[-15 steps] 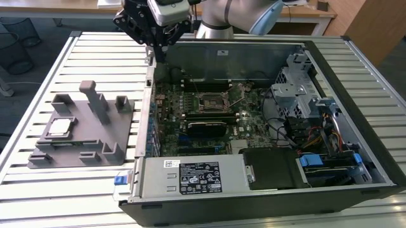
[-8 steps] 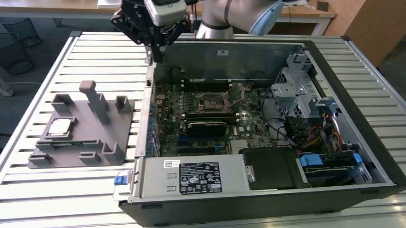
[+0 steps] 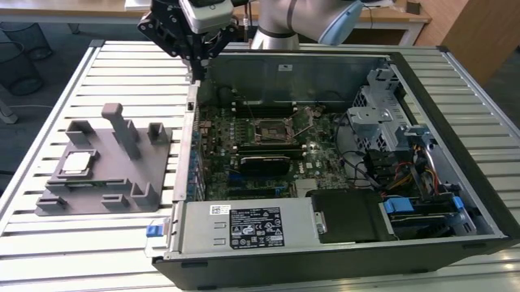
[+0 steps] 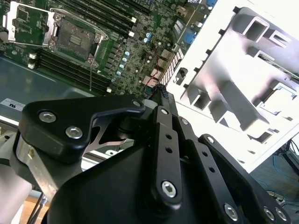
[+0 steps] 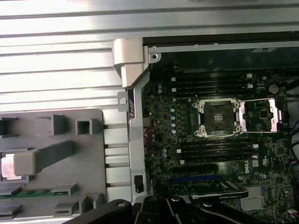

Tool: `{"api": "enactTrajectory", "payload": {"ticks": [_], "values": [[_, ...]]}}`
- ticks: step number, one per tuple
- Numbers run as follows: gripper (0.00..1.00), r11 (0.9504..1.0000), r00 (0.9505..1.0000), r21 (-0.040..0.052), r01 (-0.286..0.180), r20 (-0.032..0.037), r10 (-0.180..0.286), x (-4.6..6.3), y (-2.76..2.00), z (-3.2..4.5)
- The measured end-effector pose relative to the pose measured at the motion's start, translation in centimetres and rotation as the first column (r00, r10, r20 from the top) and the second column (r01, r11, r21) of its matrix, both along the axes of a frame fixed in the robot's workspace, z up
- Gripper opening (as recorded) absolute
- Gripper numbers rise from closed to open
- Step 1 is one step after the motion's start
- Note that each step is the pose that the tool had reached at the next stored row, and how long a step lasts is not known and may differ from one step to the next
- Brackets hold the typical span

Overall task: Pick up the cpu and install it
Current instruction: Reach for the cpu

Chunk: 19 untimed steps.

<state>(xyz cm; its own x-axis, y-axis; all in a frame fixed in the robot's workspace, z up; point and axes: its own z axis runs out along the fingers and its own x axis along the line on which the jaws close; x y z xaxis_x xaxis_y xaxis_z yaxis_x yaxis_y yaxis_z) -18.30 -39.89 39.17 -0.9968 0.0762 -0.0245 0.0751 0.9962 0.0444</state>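
Cpu (image 3: 77,163) sits untouched on the grey fixture (image 3: 114,182); socket (image 3: 272,128) stands open and empty; claw (image 3: 197,67) pinched narrow, holding nothing.

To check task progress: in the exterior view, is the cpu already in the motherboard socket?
No, the cpu lies on the grey fixture outside the case; the socket is bare.

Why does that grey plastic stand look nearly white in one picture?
In the second wrist view, bright light overexposes the grey fixture, washing it out; in the exterior view it is evenly lit, grey; in the first wrist view the slatted table glares.
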Motion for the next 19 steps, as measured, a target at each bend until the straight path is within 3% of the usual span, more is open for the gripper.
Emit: {"api": "enactTrajectory", "payload": {"ticks": [19], "values": [[0.11, 1.0, 1.0, 0.0, 0.0, -0.0004, 0.0, -0.91, 0.0, -0.07]]}}
